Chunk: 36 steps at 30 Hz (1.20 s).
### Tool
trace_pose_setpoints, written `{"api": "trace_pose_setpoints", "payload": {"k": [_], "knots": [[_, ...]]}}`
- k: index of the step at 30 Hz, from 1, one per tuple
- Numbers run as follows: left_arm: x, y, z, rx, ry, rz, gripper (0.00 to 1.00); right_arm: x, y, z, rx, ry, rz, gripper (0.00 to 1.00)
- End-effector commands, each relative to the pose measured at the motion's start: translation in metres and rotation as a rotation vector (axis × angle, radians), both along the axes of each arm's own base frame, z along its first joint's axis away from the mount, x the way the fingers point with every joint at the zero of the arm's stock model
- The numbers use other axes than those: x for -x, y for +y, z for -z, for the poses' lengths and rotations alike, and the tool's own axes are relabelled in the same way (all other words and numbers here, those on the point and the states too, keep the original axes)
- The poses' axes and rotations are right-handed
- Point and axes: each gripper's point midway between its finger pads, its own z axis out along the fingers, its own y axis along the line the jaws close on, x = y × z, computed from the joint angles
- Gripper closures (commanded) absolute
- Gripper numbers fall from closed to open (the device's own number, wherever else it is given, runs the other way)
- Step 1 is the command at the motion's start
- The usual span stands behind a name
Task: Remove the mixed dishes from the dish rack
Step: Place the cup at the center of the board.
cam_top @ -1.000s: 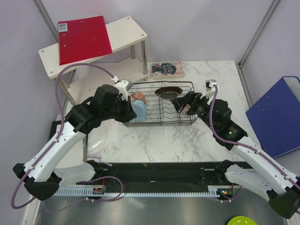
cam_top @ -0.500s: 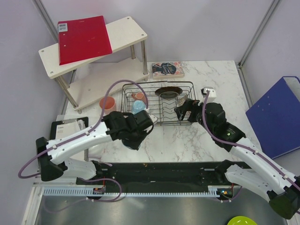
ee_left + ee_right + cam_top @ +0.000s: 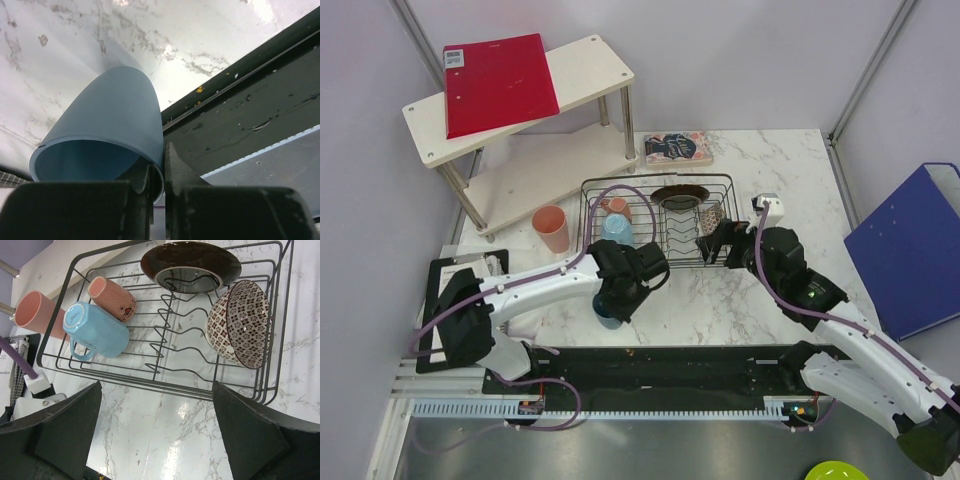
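Left arm (image 3: 545,285) folded low, jaws clamped nearly together, right arm (image 3: 790,270) stretched forward, jaws spread wide.

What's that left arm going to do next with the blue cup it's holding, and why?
Probably lower it and let go. The left gripper pinches the rim of the blue cup over the marble table, in front of the dish rack and not far from the pink tumbler standing outside it, so setting it down seems the natural step.

Bright even light, soft glare on tabletop (image 3: 190,412)
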Motion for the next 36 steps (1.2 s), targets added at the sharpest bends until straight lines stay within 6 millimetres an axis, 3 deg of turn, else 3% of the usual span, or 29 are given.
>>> {"api": "trace_pose_setpoints", "payload": {"k": [1, 2, 6, 7, 8, 10, 15, 31, 36], "knots": [[-0.015, -0.042, -0.018, 0.128, -0.026, 0.059, 0.98, 0.001, -0.004, -0.002, 0.014, -0.025, 0.005, 0.02], [-0.020, -0.055, -0.032, 0.168, -0.049, 0.061, 0.98, 0.001, -0.006, -0.003, 0.017, -0.031, 0.008, 0.02], [-0.027, -0.091, -0.056, 0.231, -0.086, 0.114, 0.98, -0.001, -0.012, -0.012, 0.031, -0.059, 0.034, 0.02], [-0.024, -0.098, -0.045, 0.195, -0.066, 0.139, 0.98, -0.003, -0.014, -0.016, 0.040, -0.067, 0.042, 0.02], [-0.026, -0.108, -0.049, 0.202, -0.072, 0.163, 0.98, -0.004, -0.017, -0.020, 0.044, -0.074, 0.058, 0.02], [-0.020, -0.122, -0.031, 0.157, -0.048, 0.210, 0.98, -0.005, -0.021, -0.027, 0.057, -0.087, 0.071, 0.02], [-0.007, -0.152, -0.014, 0.182, 0.017, 0.271, 0.98, -0.003, -0.031, -0.039, 0.066, -0.109, 0.102, 0.02], [0.014, -0.146, 0.029, 0.205, 0.115, 0.263, 0.98, 0.000, -0.056, -0.061, 0.104, -0.164, 0.194, 0.02], [0.013, -0.141, 0.032, 0.197, 0.102, 0.253, 0.98, 0.001, -0.066, -0.068, 0.125, -0.175, 0.230, 0.02]]}}
